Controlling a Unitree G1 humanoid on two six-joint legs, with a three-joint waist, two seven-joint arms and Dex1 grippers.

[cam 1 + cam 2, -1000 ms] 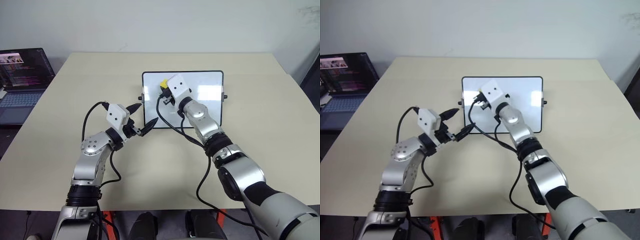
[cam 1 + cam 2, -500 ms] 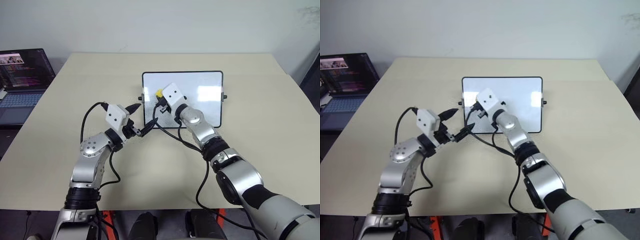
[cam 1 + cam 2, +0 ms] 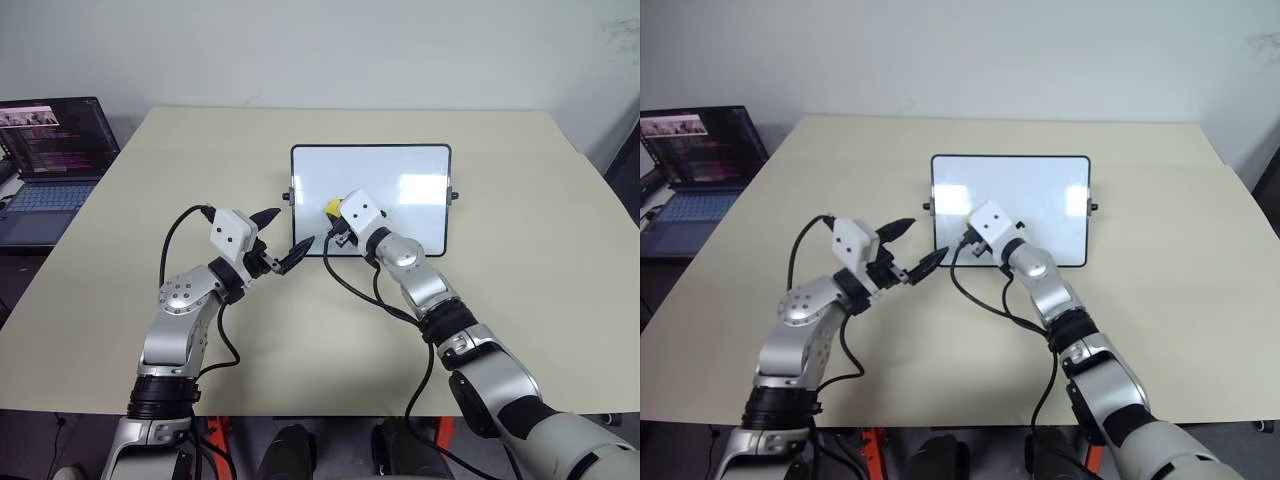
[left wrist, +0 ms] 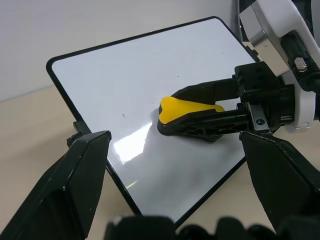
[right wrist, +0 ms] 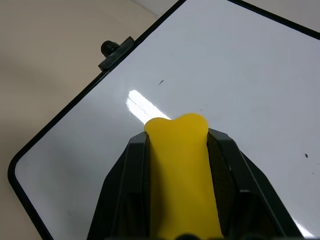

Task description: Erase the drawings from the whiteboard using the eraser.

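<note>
Since the earlier frames my right gripper (image 3: 333, 215) has slid down the whiteboard (image 3: 400, 170) from its upper left toward the lower left, eraser (image 3: 331, 207) still pinched. Left arm hasn't budged; the whole view shifted a bit, so that's camera, not board. Right jaws are clamped tight on the yellow eraser, squeezing it, with its tip at or just off the board face in the right wrist view. Left gripper (image 3: 283, 238) hovers just off the board's lower left corner, jaws spread wide, holding nothing.

Board stands propped near the middle of the table (image 3: 520, 290). I can't see the drawings; the surface reads clean apart from a couple of tiny specks (image 5: 161, 82), so I judge this as a late cleanup pass.

To do it well: keep the eraser flat, light even pressure, sweep across the specks, don't push hard enough to tip the board. Left could steady the frame.

No containers here. Laptop (image 3: 45, 150) sits off the table's left side.
</note>
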